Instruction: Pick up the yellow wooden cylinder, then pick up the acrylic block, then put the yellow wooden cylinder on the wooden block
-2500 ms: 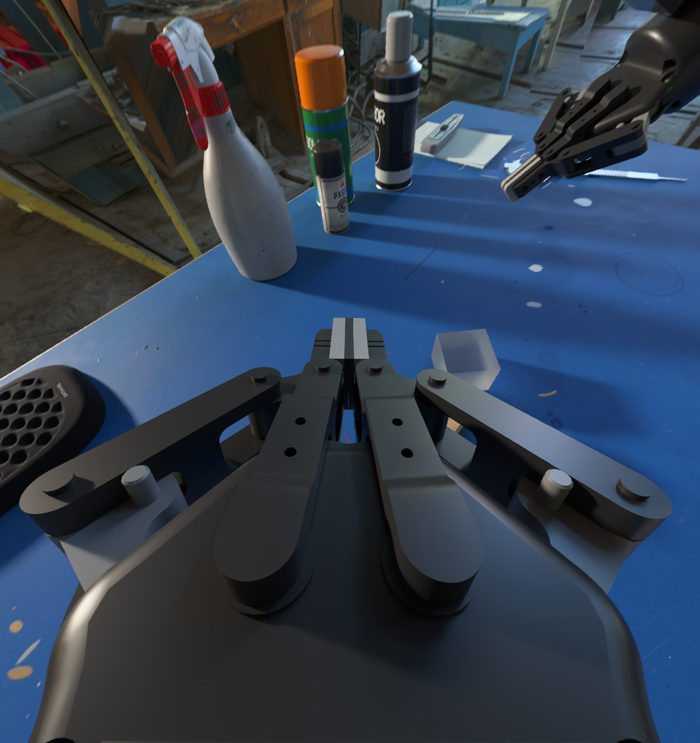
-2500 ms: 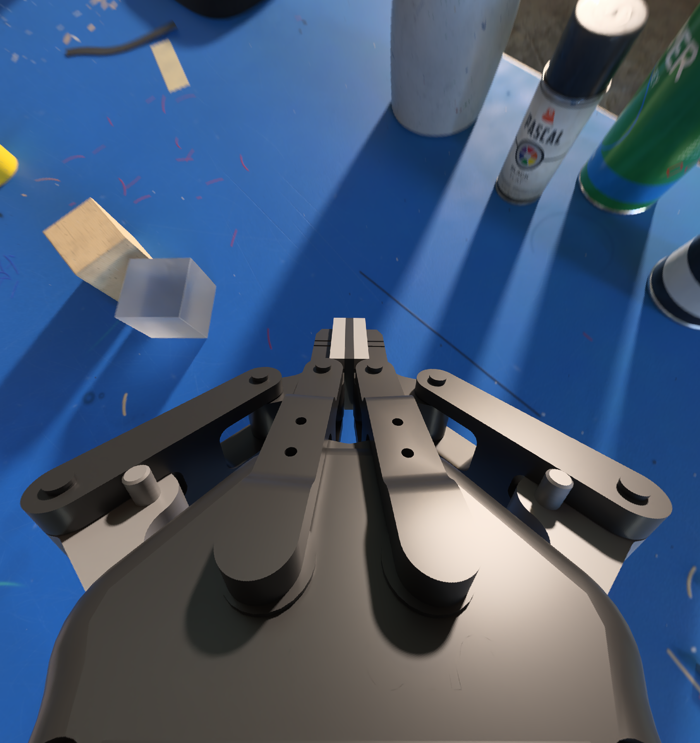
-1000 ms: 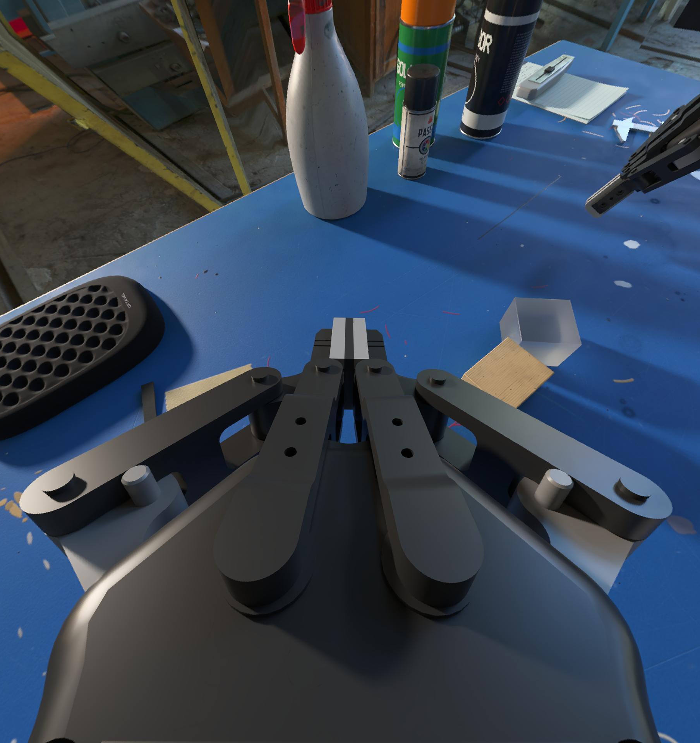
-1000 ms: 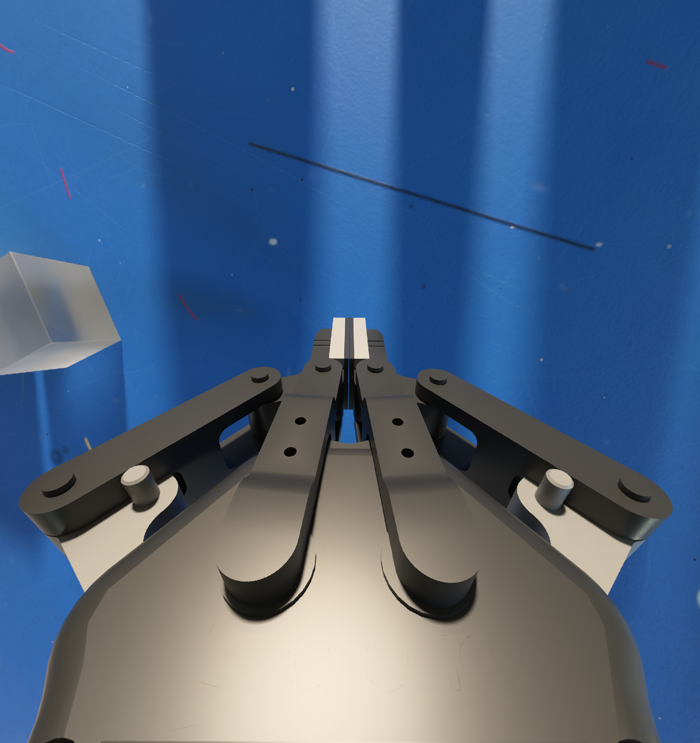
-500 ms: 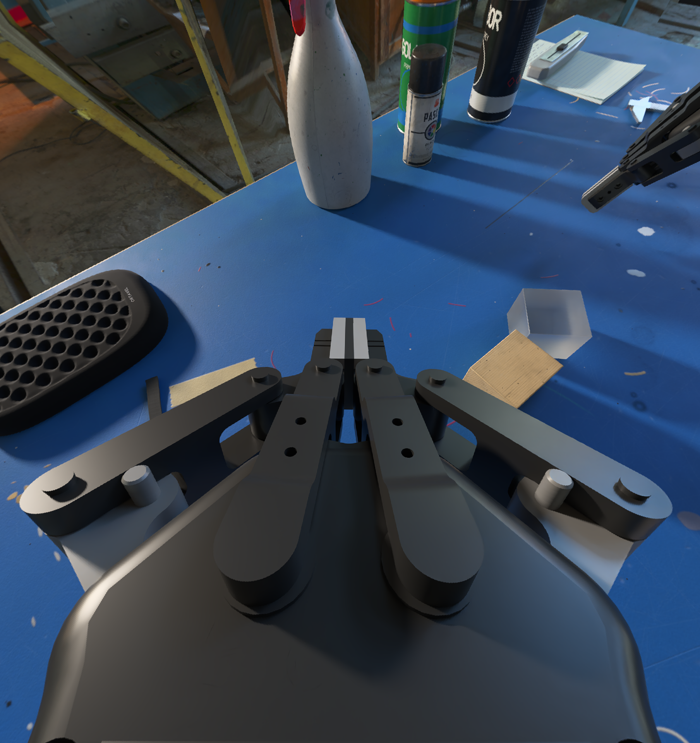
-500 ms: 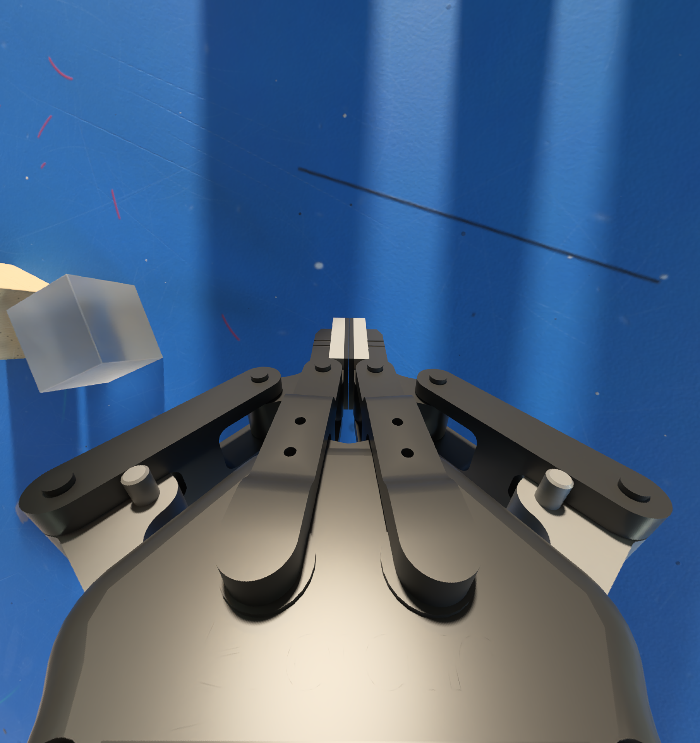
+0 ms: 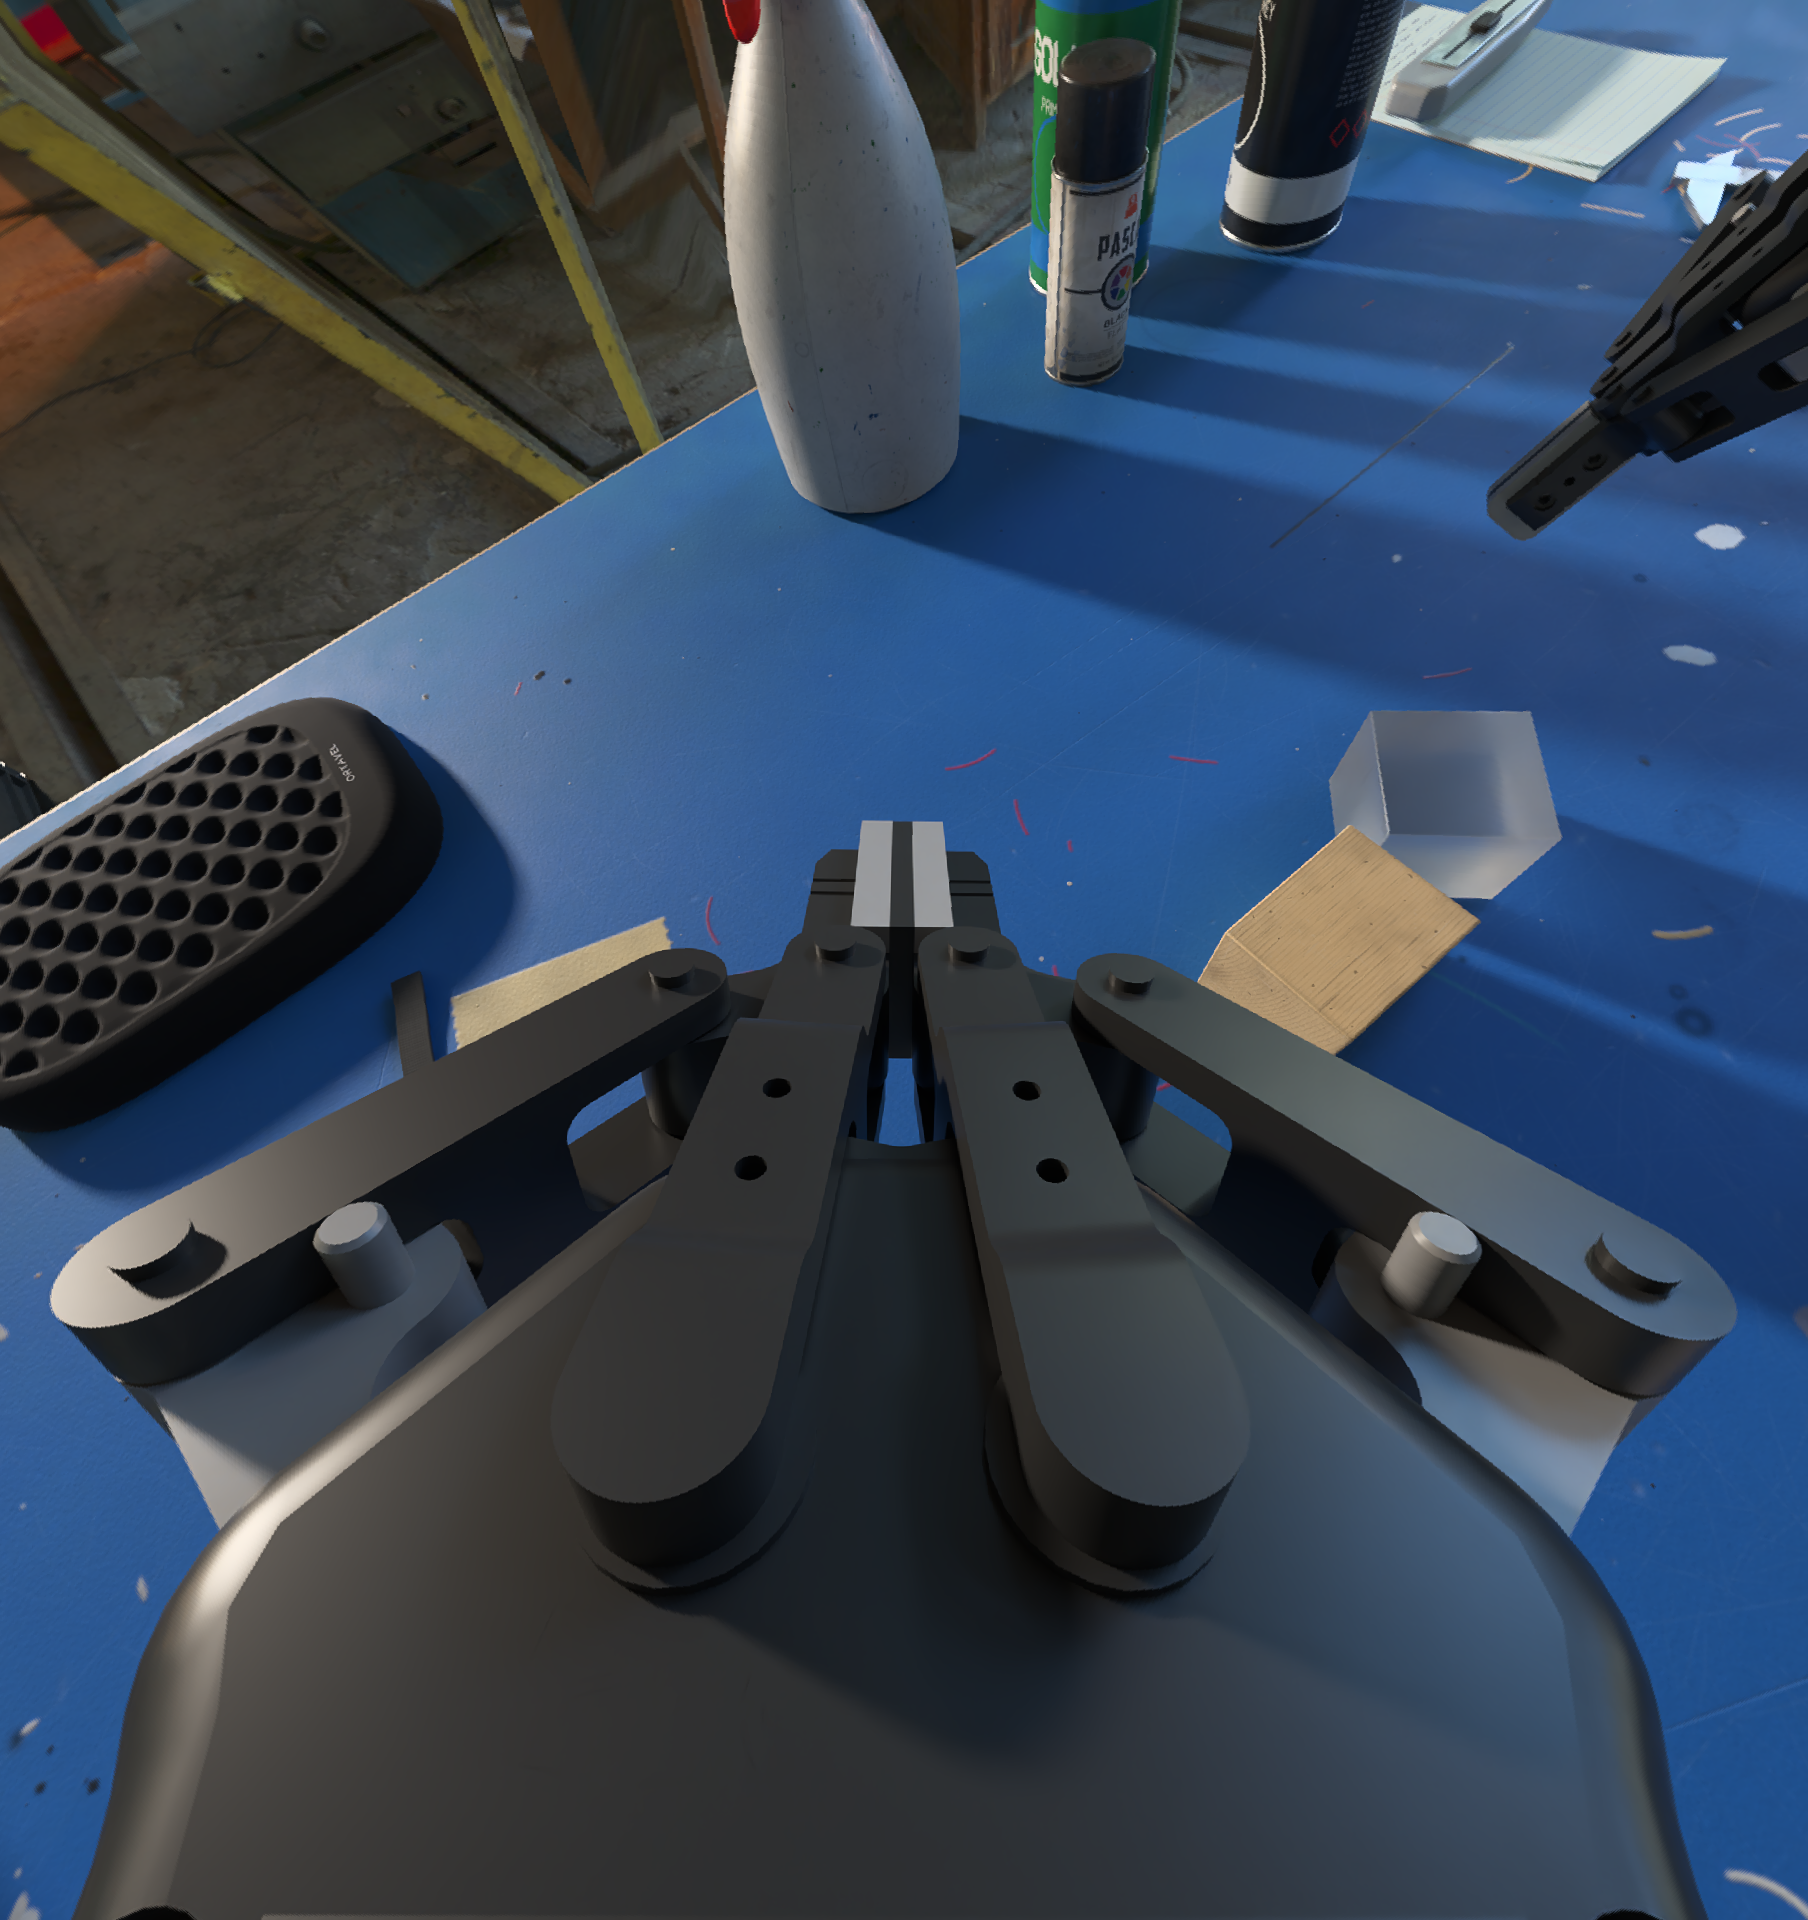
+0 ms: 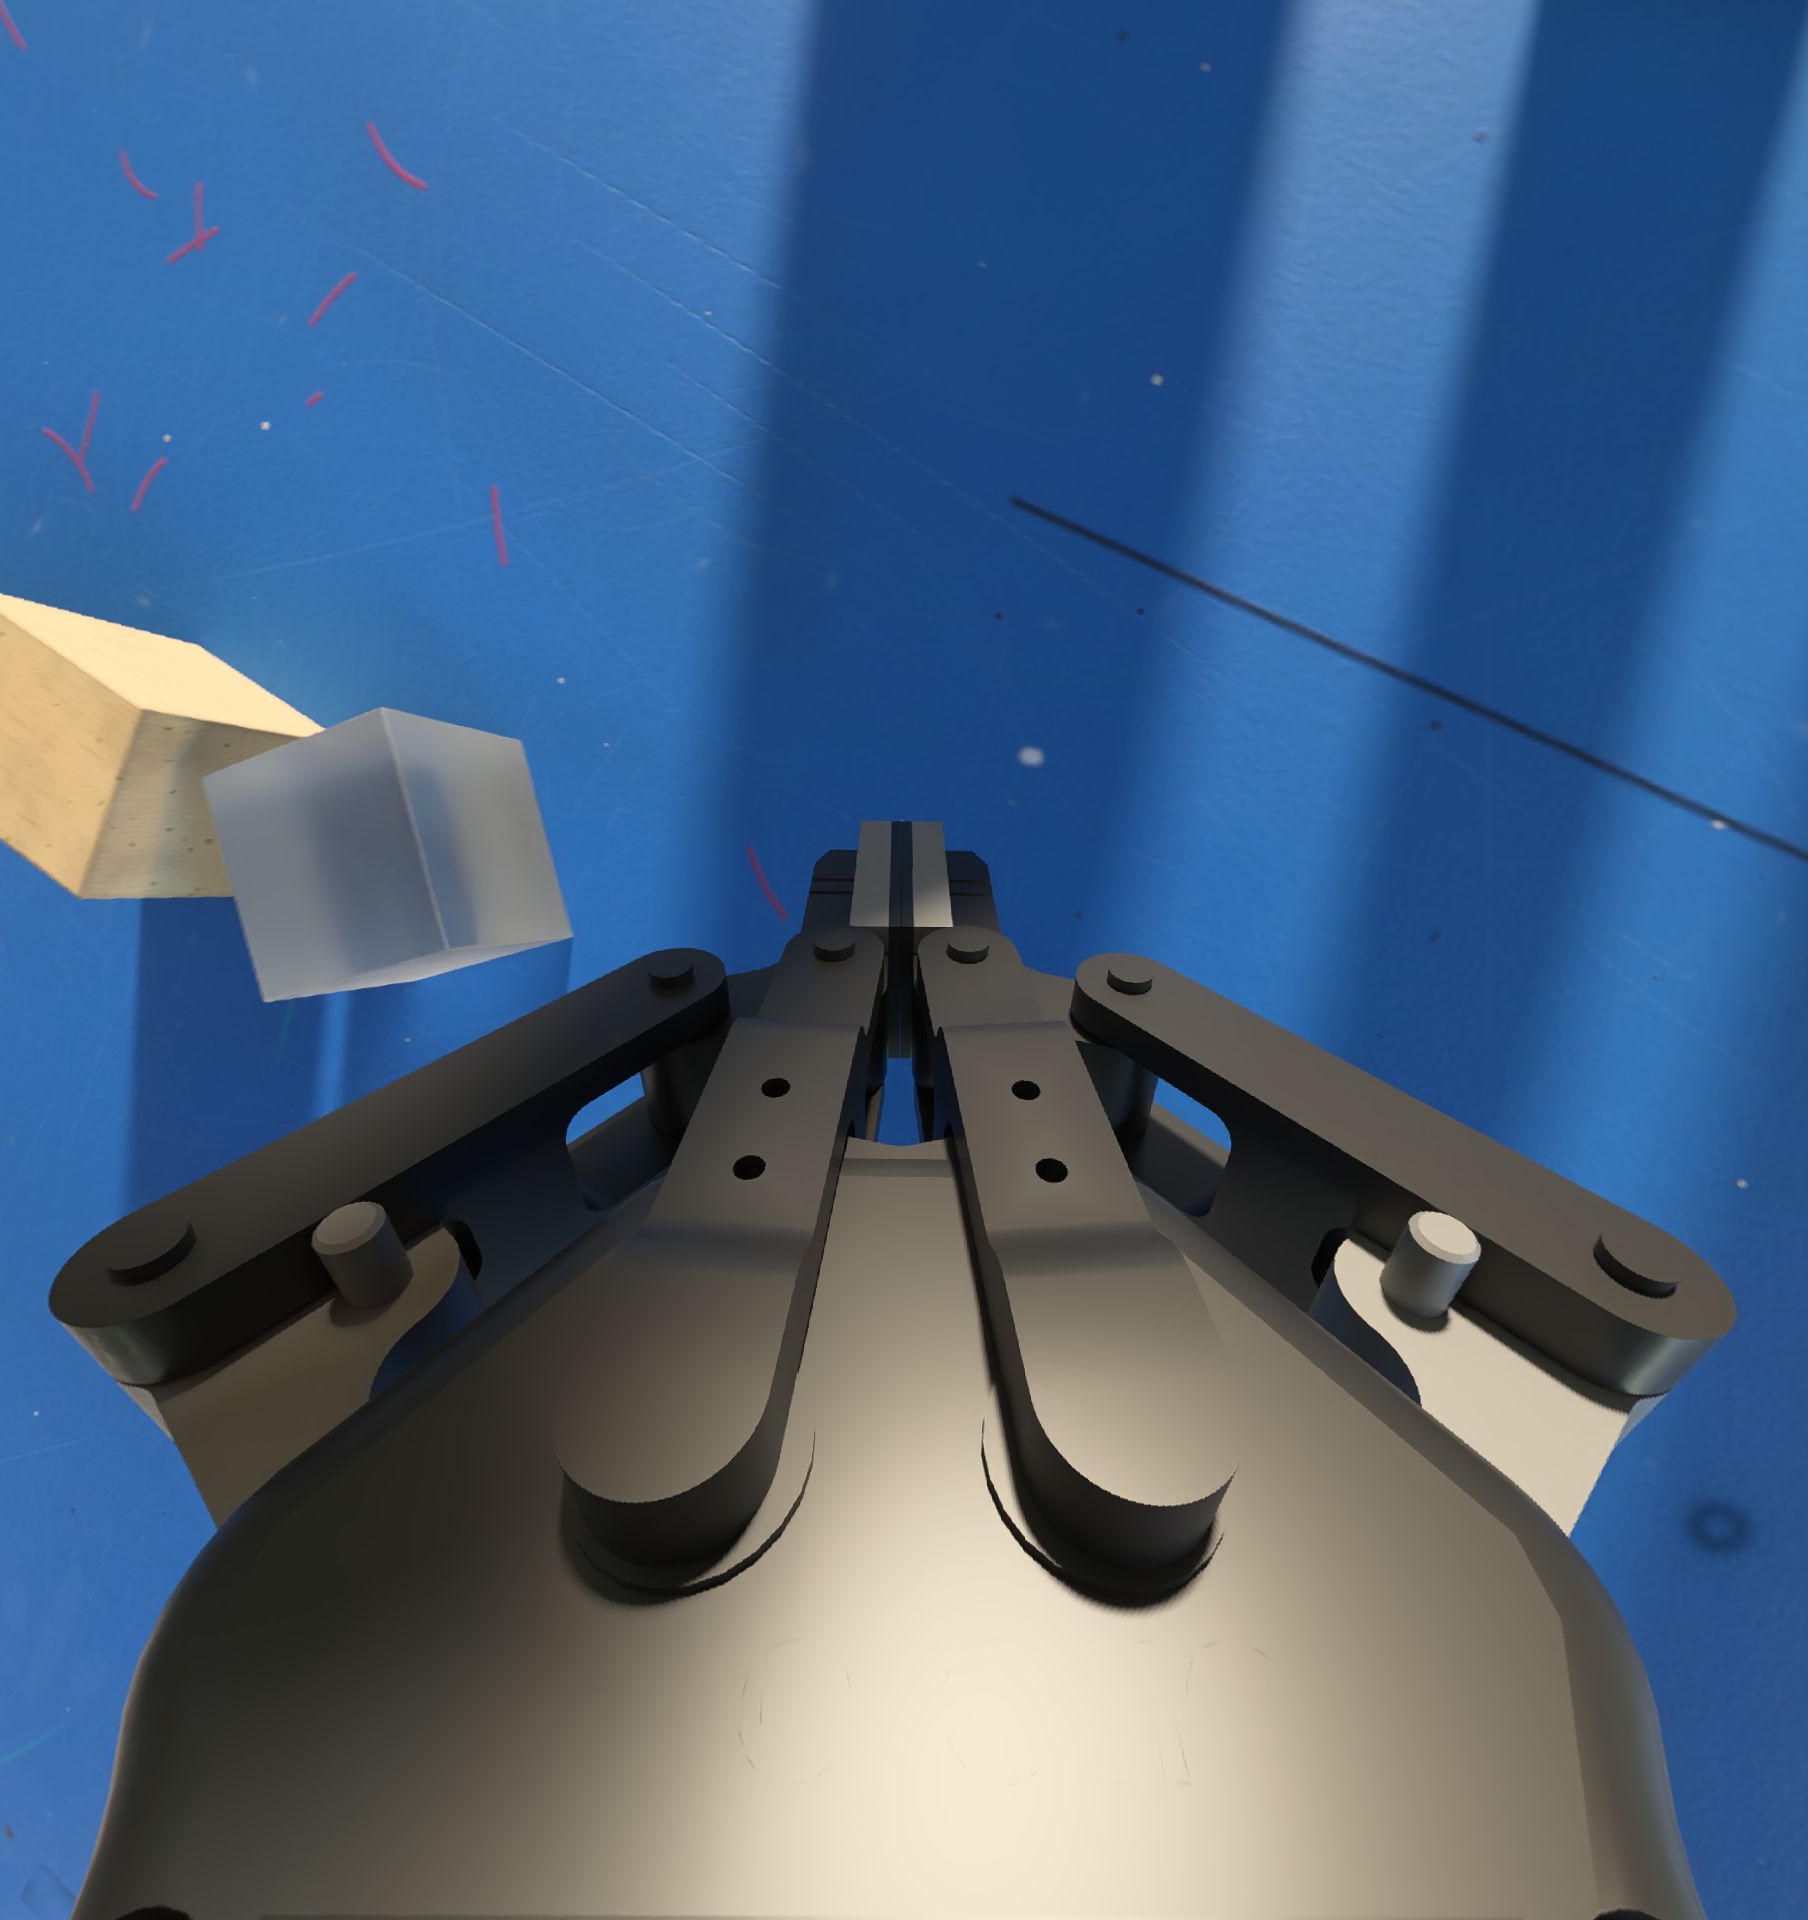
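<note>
While both grippers [image 7: 901, 873] [image 8: 901, 873] sit pressed together, empty, the left one hides the wooden block's [image 7: 1341, 940] corner.

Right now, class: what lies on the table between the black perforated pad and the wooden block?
In the left wrist view, a tan paper strip lies beside the pad; the shut left claw hangs over the stretch before the wooden block.

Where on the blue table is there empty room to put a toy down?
Bare table lies between the white spray bottle, the black perforated pad and the acrylic block. It is crowded by the spray cans at the edge, and where the acrylic block meets the wooden block.
</note>
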Controlling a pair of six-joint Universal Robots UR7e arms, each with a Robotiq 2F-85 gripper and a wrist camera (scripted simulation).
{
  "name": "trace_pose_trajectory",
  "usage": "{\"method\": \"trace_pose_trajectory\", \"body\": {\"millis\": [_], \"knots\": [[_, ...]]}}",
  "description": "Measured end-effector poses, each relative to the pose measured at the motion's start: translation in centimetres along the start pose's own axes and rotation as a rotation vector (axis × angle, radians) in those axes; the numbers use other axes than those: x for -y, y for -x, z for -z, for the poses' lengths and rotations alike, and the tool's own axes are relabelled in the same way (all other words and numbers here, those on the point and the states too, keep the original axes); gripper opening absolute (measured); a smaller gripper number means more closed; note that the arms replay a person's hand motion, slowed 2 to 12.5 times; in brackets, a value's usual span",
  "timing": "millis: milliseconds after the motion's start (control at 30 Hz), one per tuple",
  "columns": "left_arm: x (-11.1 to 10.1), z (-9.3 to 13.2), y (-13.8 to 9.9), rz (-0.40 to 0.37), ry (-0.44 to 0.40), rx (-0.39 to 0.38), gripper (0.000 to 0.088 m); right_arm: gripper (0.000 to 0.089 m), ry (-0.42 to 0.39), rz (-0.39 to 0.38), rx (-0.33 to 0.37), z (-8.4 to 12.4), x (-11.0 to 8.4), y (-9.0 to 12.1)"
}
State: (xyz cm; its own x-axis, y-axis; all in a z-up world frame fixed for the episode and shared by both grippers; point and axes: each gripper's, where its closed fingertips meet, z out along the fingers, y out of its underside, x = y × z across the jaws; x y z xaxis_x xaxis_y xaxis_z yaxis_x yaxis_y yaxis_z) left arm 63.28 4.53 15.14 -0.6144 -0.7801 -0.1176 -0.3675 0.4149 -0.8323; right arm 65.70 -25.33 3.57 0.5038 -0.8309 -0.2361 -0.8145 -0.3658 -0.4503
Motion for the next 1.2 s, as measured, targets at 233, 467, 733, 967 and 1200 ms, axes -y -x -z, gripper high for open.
{"method": "trace_pose_trajectory", "body": {"millis": [233, 467, 733, 967, 1200], "knots": [[0.2, -0.1, -0.3, -0.005, -0.001, -0.003, 0.0000, 0.0001, -0.013, 0.061, 0.040, 0.0, 0.8, 2.5], [0.6, 0.1, -0.6, 0.018, -0.019, -0.017, 0.0000, 0.0003, -0.039, 0.132, 0.055, 0.5, 1.6, 4.8], [1.3, 0.5, -0.8, 0.064, -0.058, -0.039, 0.0000, 0.0003, -0.080, 0.215, 0.108, 1.4, 2.4, 8.1], [1.8, 1.2, -0.7, 0.096, -0.095, -0.049, 0.0000, 0.0003, -0.103, 0.265, 0.124, 2.2, 2.7, 10.1], [2.0, 2.0, -0.4, 0.104, -0.114, -0.041, 0.0010, 0.0004, -0.117, 0.315, 0.068, 3.1, 2.8, 10.4]]}}
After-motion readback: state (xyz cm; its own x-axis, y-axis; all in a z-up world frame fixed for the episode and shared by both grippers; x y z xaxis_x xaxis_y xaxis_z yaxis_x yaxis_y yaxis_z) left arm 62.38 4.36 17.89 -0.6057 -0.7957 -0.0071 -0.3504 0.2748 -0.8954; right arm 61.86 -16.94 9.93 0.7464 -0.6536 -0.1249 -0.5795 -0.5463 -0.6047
